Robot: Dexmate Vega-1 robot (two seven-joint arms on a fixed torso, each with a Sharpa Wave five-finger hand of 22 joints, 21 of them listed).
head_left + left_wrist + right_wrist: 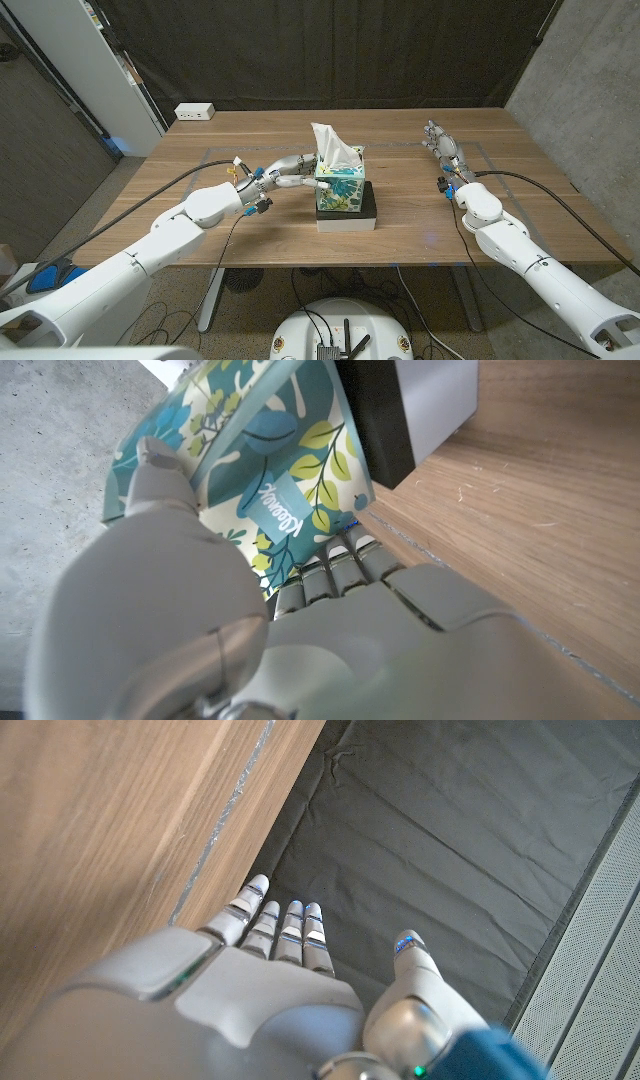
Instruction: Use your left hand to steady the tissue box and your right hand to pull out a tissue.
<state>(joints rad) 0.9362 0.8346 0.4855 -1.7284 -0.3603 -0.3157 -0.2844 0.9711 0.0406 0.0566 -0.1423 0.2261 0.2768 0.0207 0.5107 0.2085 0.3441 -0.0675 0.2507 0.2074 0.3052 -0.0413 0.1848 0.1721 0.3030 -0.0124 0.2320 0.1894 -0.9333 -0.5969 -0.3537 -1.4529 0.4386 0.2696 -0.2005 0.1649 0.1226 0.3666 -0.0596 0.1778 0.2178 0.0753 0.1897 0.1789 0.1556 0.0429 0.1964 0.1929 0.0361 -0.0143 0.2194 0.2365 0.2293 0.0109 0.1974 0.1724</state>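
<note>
A floral tissue box (341, 187) sits on a dark block (349, 214) near the middle of a wooden table (200, 150), with a white tissue (334, 145) sticking up from its top. The robot's left hand (287, 172) grips the box's side, fingers wrapped against it. The right hand (441, 144) is well apart on the table's right, fingers straight and apart, holding nothing.

Head camera looks down over the whole bench (250, 225). Left wrist camera sits close behind its fingers (340, 560), sharing the tissue box (260, 450).
</note>
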